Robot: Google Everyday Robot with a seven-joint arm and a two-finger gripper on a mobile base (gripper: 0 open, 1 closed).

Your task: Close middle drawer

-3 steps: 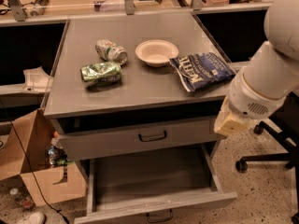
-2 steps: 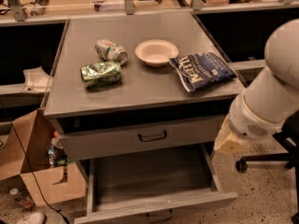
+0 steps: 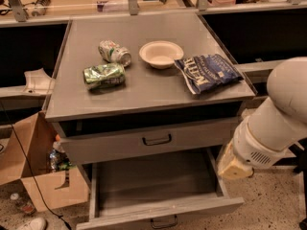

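Observation:
The middle drawer (image 3: 158, 210) is pulled far out at the bottom of the grey cabinet. It is wide and shallow, nothing shows inside it, and its low front panel carries a small dark loop handle (image 3: 163, 221). Above it the taller-fronted top drawer (image 3: 144, 145) stands slightly out. My white arm (image 3: 278, 123) comes in from the right. My gripper (image 3: 233, 166), its tan end pointing down and left, hangs just beside the middle drawer's right side wall, above its front corner.
On the cabinet top (image 3: 144, 95) lie two crushed cans (image 3: 104, 75) (image 3: 115, 52), a white bowl (image 3: 161, 54) and a blue chip bag (image 3: 208, 72). A cardboard box (image 3: 43, 176) with trash stands on the floor at the left. A desk edge runs behind.
My arm has lowered: the gripper end has dropped from level with the top drawer front down to beside the open middle drawer's right wall. The drawers have not moved.

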